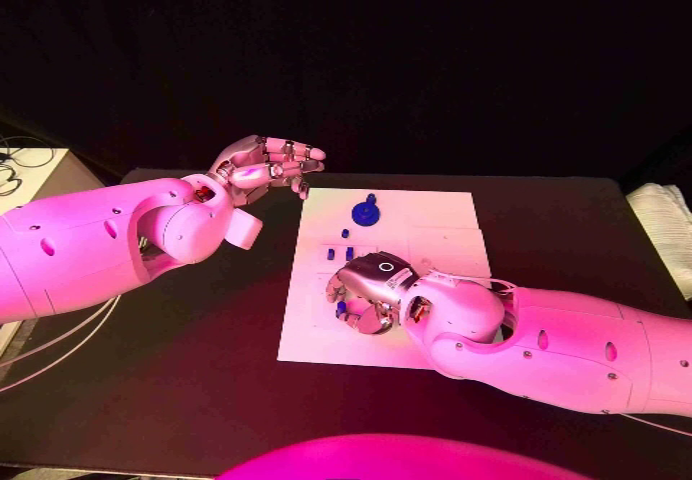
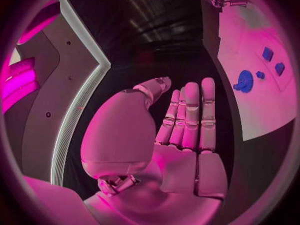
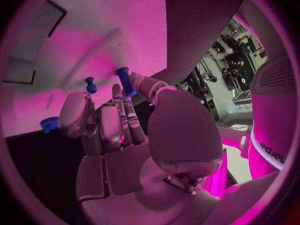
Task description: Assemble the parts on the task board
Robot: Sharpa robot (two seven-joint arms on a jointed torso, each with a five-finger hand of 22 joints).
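Head view shows the left hand [image 1: 270,163] raised off the task board's [image 1: 433,225] far left corner, fingers loosely apart, holding nothing. Right hand [image 1: 369,293] hovers over the board's near middle, opening, with a blue peg [image 3: 125,81] near its fingertips. A round blue part [image 1: 366,212] lies near the far edge.

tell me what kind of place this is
Probably a robotics lab or demo bench: a black table with dark drapes behind, a white task board with small blue parts, and lab equipment in the right wrist view.
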